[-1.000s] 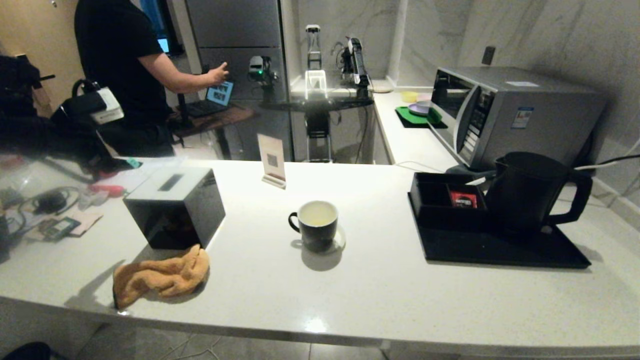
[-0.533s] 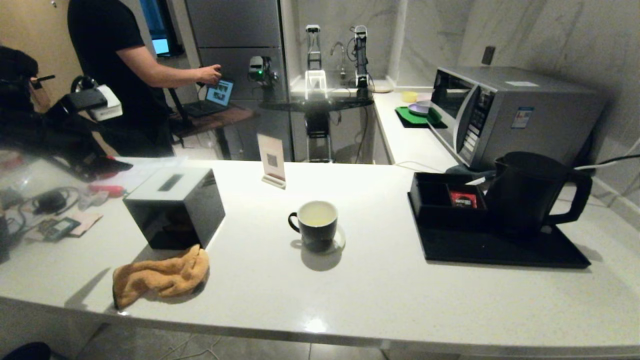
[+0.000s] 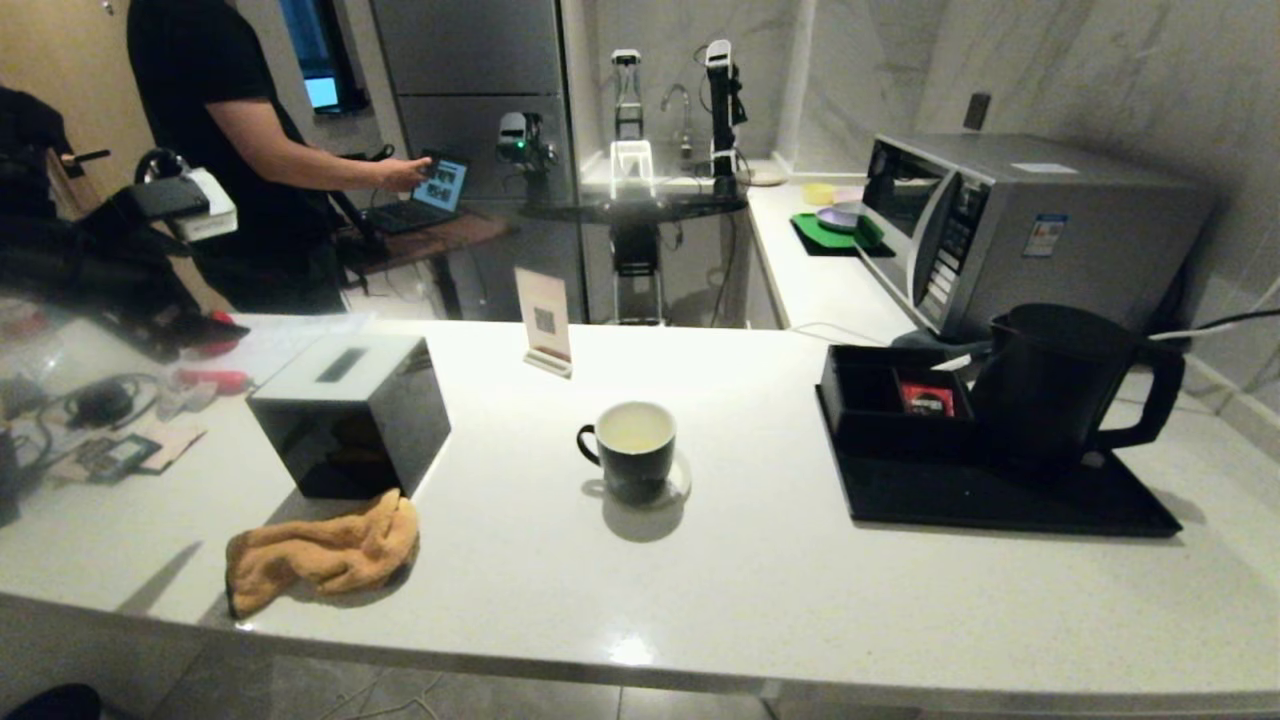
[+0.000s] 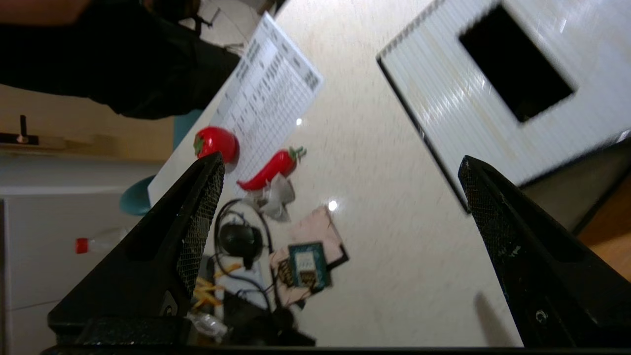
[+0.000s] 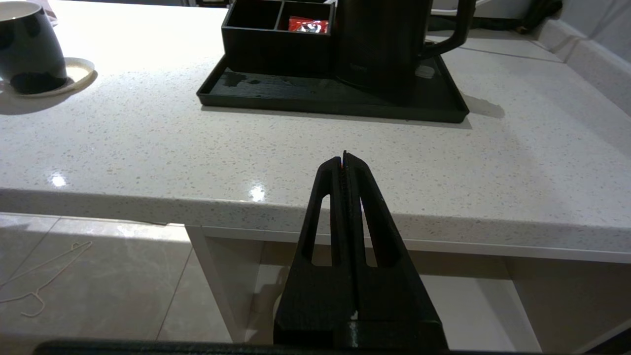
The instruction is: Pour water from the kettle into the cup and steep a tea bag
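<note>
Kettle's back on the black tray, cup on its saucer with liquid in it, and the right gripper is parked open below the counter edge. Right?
Not quite: the right gripper is shut, fingers pressed together, as the right wrist view shows. The kettle stands on the black tray, and the cup with liquid sits on its saucer.

The left gripper (image 4: 340,172) and right gripper (image 5: 345,157) are matte black wedges, the left with mesh-textured inner faces.
</note>
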Available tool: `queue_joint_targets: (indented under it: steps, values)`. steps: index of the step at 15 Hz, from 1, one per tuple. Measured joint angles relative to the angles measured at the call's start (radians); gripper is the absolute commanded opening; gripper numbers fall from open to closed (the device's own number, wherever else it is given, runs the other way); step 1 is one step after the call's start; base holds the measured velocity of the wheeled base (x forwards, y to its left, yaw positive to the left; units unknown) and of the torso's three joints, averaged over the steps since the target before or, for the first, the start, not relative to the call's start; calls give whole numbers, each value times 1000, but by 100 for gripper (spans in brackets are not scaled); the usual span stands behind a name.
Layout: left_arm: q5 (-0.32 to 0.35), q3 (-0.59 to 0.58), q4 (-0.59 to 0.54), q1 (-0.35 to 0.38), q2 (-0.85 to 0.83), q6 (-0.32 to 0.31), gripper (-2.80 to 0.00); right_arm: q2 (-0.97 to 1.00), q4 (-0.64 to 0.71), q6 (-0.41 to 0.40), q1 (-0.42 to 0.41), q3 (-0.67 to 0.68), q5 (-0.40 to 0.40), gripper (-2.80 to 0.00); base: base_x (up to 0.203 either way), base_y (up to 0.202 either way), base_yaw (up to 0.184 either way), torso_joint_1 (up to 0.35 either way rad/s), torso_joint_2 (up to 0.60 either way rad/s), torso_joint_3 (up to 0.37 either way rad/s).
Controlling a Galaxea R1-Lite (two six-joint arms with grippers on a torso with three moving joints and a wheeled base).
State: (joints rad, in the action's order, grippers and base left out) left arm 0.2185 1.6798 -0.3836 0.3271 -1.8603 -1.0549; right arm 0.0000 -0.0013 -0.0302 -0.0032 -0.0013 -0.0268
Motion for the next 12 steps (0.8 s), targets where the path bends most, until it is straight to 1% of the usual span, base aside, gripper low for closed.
queue_joint_targets:
  steps: [3, 5, 6, 8, 10, 11, 12]
  values:
    - [23, -21, 24, -21, 48, 134, 0, 0, 0, 0, 0, 0, 1, -280, 0, 0, 0, 0, 0, 0]
    - [37, -68, 36, -41, 107, 252, 0, 0, 0, 0, 0, 0, 1, -280, 0, 0, 0, 0, 0, 0]
    - [50, -106, 63, -53, 141, 332, 0, 0, 0, 0, 0, 0, 1, -280, 0, 0, 0, 0, 0, 0]
    - [57, -167, 184, -82, 187, 469, 0, 0, 0, 0, 0, 0, 0, -280, 0, 0, 0, 0, 0, 0]
    - [47, -221, 344, -134, 210, 589, 0, 0, 0, 0, 0, 0, 0, -280, 0, 0, 0, 0, 0, 0]
    - [31, -250, 419, -160, 216, 639, 0, 0, 0, 0, 0, 0, 1, -280, 0, 0, 0, 0, 0, 0]
    - [11, -278, 485, -184, 221, 666, 0, 0, 0, 0, 0, 0, 1, -280, 0, 0, 0, 0, 0, 0]
